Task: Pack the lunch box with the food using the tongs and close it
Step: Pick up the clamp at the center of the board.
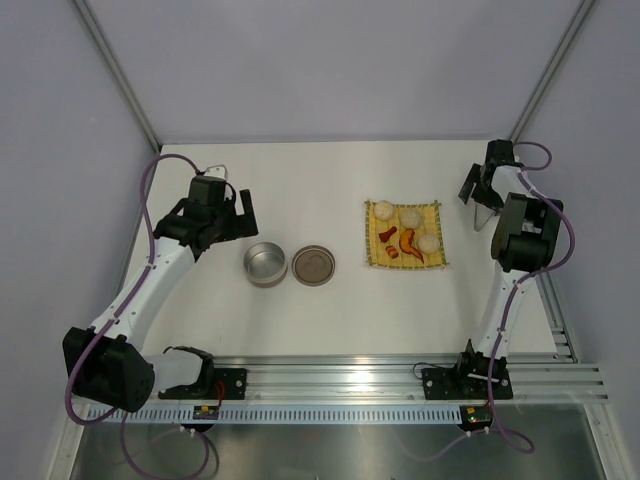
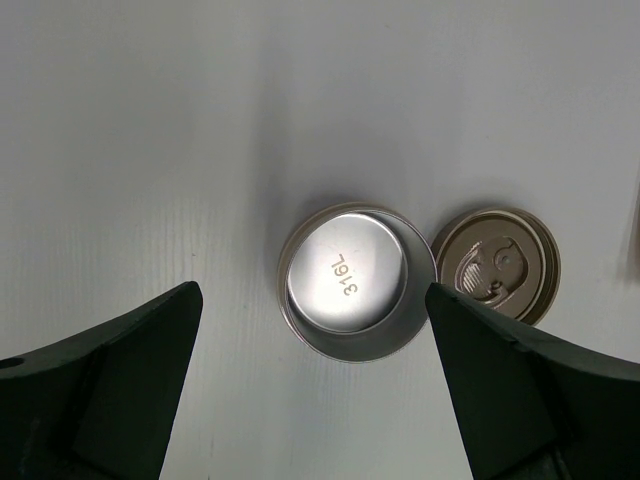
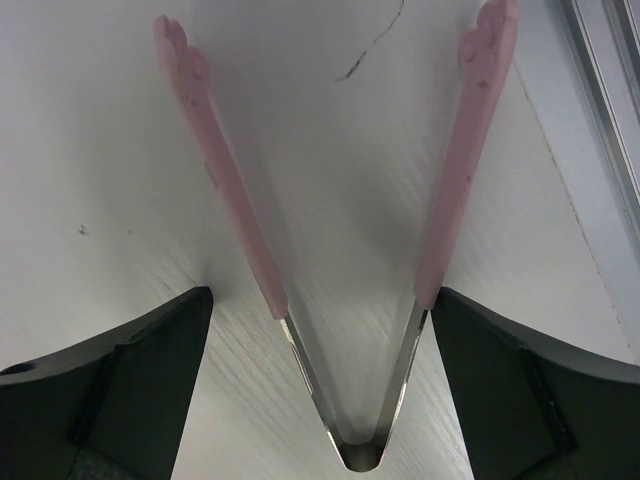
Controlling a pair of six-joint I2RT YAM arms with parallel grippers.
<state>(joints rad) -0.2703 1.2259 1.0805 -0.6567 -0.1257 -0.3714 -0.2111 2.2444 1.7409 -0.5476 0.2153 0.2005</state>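
The lunch box (image 1: 265, 264) is an open round silver tin on the table, and its brownish lid (image 1: 313, 266) lies flat just to its right. My left gripper (image 1: 240, 215) hovers open above and behind the tin (image 2: 350, 285), beside the lid (image 2: 497, 265), holding nothing. The food (image 1: 408, 230), cream balls, a red-brown chunk and orange pieces, lies on a yellow woven mat (image 1: 372, 258). The tongs (image 3: 355, 400), metal with pink tips, lie in a V between the fingers of my open right gripper (image 3: 320, 295). The right fingertip (image 3: 450, 310) is at the tongs' right arm; the left one stands apart.
An aluminium rail (image 1: 400, 380) runs along the near edge with both arm bases on it. Another rail (image 3: 610, 90) runs close to the right of the tongs. Slanted frame posts (image 1: 115, 70) stand at the back corners.
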